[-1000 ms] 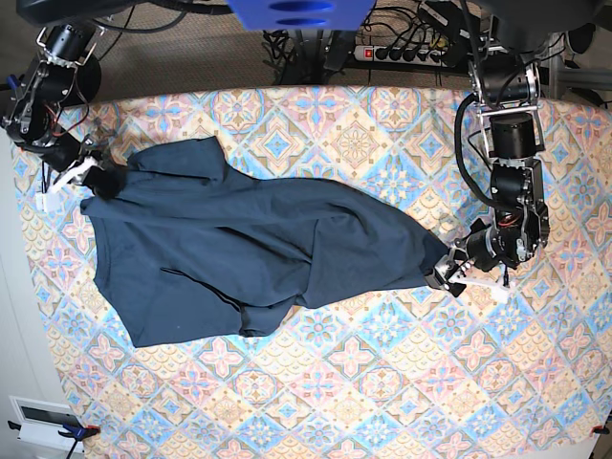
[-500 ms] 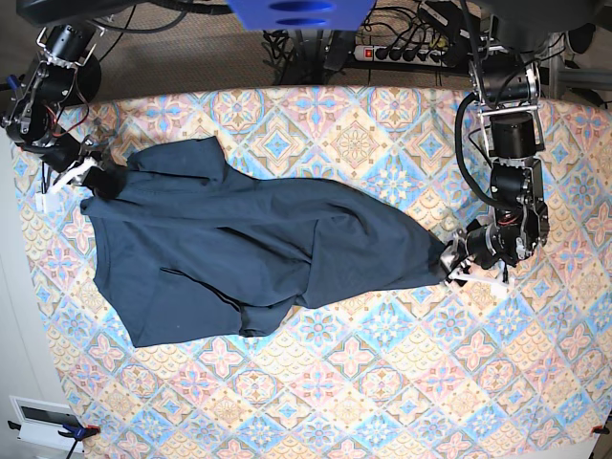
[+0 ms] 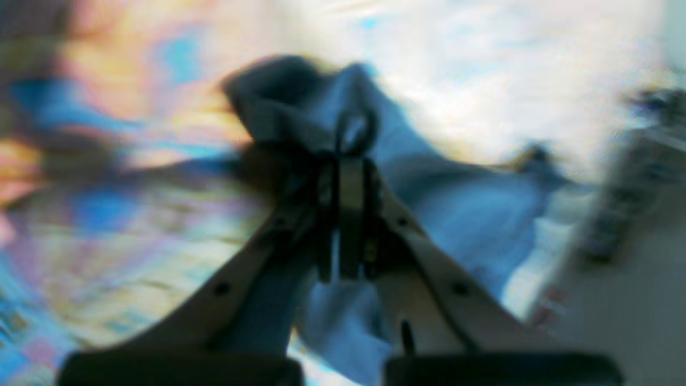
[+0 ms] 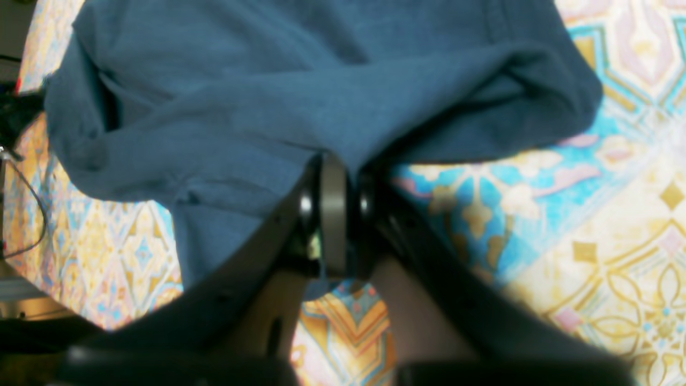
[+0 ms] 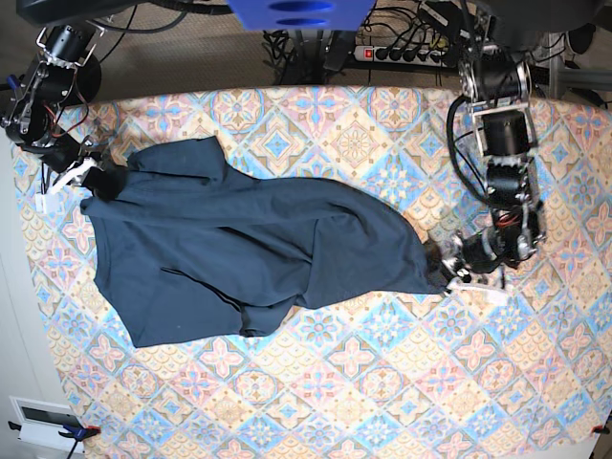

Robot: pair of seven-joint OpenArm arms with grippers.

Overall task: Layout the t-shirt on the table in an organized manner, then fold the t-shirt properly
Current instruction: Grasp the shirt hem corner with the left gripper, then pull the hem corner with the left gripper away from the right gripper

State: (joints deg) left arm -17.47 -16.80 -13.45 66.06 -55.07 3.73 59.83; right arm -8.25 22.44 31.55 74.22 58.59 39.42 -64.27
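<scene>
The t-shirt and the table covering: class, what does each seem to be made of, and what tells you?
The t-shirt: soft matte knit, probably cotton; it creases and bunches where the right gripper pinches it. The table covering: seemingly a printed cloth, flat finish, lying smooth with a repeating tile pattern; its fibre cannot be told.

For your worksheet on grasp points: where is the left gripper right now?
In the base view the left gripper is at the right, shut on the t-shirt at its right-hand tip.

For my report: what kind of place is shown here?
Probably a robotics lab or test room: two robot arms at a patterned table, a power strip with loose cables behind it, and a t-shirt laid out.
</scene>
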